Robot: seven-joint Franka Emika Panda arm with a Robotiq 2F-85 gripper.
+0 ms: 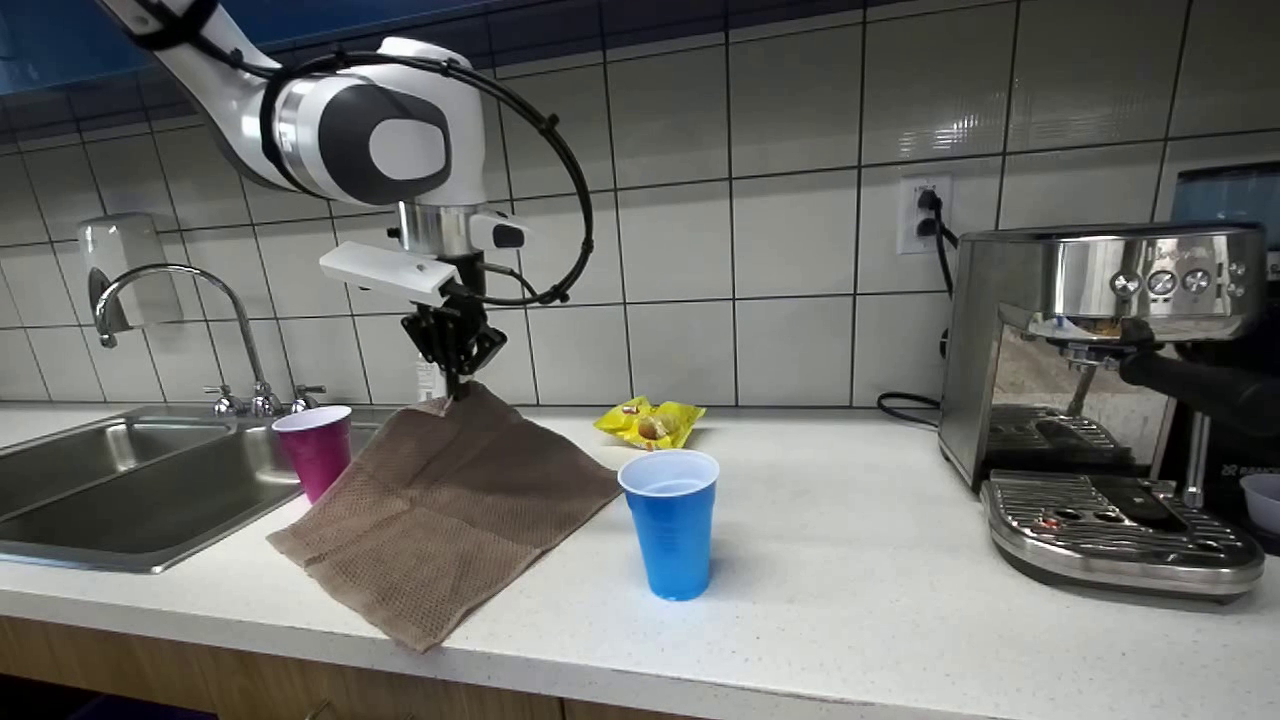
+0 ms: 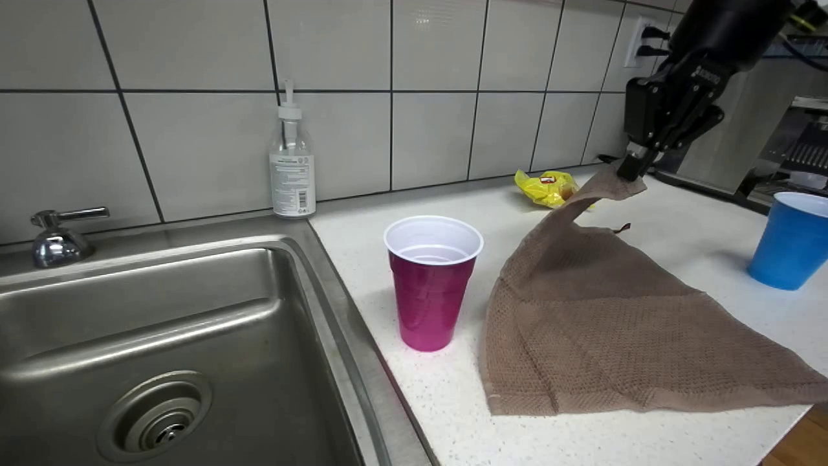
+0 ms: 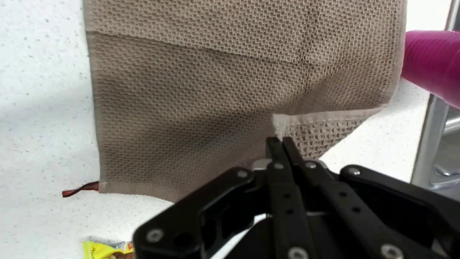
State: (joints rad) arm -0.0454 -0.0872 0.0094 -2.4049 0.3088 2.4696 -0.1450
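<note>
Black two-finger gripper: pinched one corner of the brown waffle-weave cloth, its fingertips nearly meeting, presumably because the fabric between them was so thin.
Held corner: stood raised above the white speckled countertop; a turned-back flap beside the fingertips showed a coarser weave. Gripping by the corner likely suited limp material that offered little else to grasp.
Rest of the cloth: lay spread on the countertop, reaching its front edge; the surface seemed to bear most of the weight, so only the part near the gripper sloped upward.
Dark red fabric tag: stuck out from a loose corner.
Magenta plastic cup: stood upright between the cloth and the stainless-steel sink. Its white inner wall showed, with no contents visible.
Blue plastic cup: stood upright near the cloth's opposite side, white inside; its bottom was hidden, so any contents could not be told.
Clear pump bottle: stood behind the sink, probably for handy use there; its label hid much of the inside.
Crumpled yellow packet: lay behind the cloth, contents unclear.
</note>
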